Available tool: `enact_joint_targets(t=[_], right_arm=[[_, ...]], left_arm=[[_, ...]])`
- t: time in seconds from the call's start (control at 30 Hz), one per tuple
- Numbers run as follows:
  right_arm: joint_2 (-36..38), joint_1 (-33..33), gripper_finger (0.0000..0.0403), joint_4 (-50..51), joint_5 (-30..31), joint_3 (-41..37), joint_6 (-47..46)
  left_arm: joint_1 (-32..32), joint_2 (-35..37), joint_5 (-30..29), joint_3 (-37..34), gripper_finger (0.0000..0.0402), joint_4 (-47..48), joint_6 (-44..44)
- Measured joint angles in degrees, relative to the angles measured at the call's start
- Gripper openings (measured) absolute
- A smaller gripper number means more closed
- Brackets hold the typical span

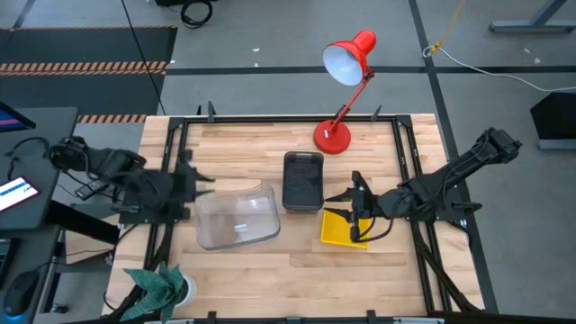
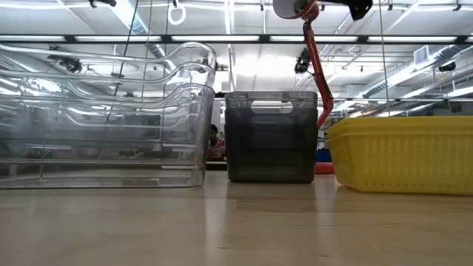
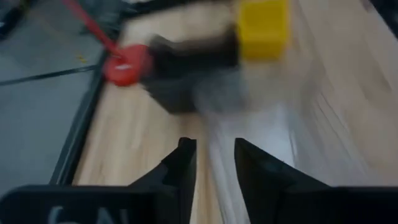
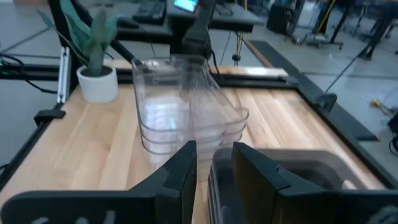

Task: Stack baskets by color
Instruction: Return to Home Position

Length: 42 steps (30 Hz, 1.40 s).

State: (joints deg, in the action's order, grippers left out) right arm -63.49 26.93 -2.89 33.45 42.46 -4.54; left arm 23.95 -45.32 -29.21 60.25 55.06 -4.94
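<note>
Clear baskets (image 1: 236, 218) (image 4: 186, 118) sit nested in one another, base down, on the table's left half. A dark grey basket (image 1: 303, 180) (image 2: 271, 137) stands at the middle. To the right of the grey basket, a yellow basket (image 1: 338, 230) (image 2: 403, 155) rests on the table. My left gripper (image 1: 200, 184) (image 3: 214, 162) is open, raised beside the clear baskets' left far corner, and holds nothing. My right gripper (image 1: 346, 192) (image 4: 214, 158) hovers open above the yellow basket, pointing at the grey basket's right side. The low view shows no gripper on any basket.
A red desk lamp (image 1: 346, 90) stands with its base (image 1: 331, 137) at the table's far edge, just behind the grey basket. A potted plant (image 1: 162, 286) sits at the near left corner. Black frame rails (image 1: 409, 171) run along the table's sides.
</note>
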Motion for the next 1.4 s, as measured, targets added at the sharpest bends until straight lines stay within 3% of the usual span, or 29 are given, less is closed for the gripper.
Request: enact_joint_targets(t=[0.17,0.27,0.5,0.77,1.17,1.4], right_arm=[[3.09,-0.27,0.0107,-0.29,0.71,-0.41,2.74],[4.73,-1.93,0.0107,-0.45,-2.02,-2.83,2.37],[11.70,-5.05,0.0107,-10.73,-7.87,-14.19,1.56],[23.83,-6.11,0.0107,-19.38,-8.06,-26.52,1.11],[39.43,-7.29,0.0102,-16.59,-7.20,-34.84,-0.84],[47.56,-8.73,0.0086,-16.41,-7.58,-39.86,-2.61]], left_arm=[[-1.40,3.71,-4.70,-0.25,0.0085,-3.67,-3.02],[-1.23,7.40,-6.39,-4.37,0.0063,-8.67,-3.00],[-1.23,15.84,-6.57,-20.85,0.0020,-30.44,-3.05],[-1.85,20.03,-6.41,-35.00,0.0005,-57.14,3.97],[-7.93,26.44,-5.52,-45.57,0.0003,-68.06,2.54],[-8.01,28.43,-5.50,-48.59,0.0003,-68.79,4.29]])
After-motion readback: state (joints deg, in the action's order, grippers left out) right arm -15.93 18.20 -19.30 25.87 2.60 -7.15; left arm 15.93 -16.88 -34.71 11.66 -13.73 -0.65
